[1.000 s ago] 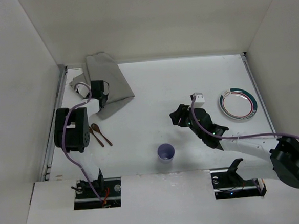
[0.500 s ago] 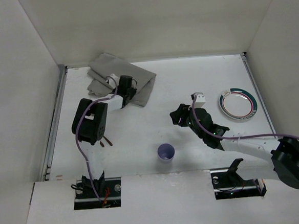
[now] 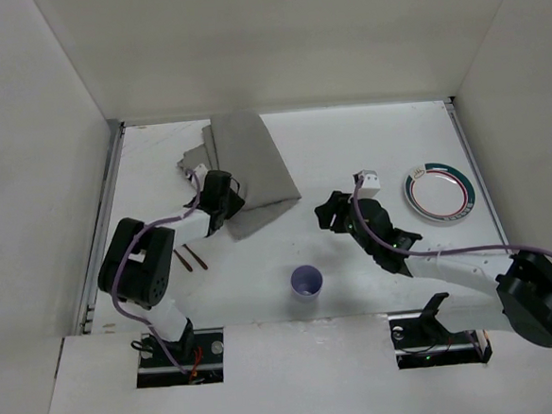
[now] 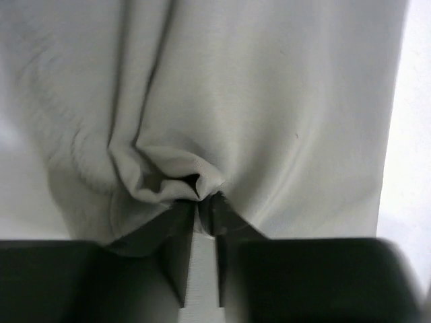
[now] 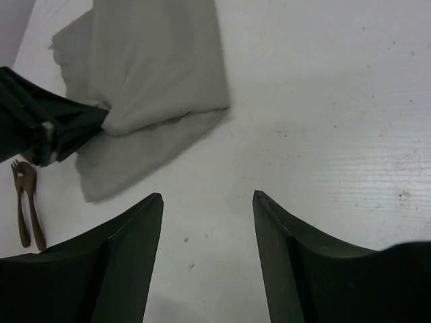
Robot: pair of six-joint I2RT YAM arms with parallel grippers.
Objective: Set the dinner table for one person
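Note:
The grey cloth placemat (image 3: 249,166) lies crumpled and partly lifted at the back left of the white dinner table (image 3: 347,145). My left gripper (image 3: 216,204) is shut on a bunched fold of the placemat (image 4: 269,101) at its near edge. My right gripper (image 3: 331,213) is open and empty over bare table at mid-right; its view shows the placemat (image 5: 155,67) and the left gripper (image 5: 47,128) to the upper left. A wooden fork and spoon (image 3: 190,259) lie on the table near the left arm. A purple cup (image 3: 307,282) stands front centre. A plate (image 3: 438,193) sits at the right.
Metal rails run along the table's side edges (image 3: 106,219). White walls enclose the table on three sides. The wooden fork and spoon also show at the left edge of the right wrist view (image 5: 28,202).
My left gripper has swung with the placemat from the back left, out toward the centre, then a little back to the left and toward the front; the cloth has shifted and reshaped. The right arm has not moved.

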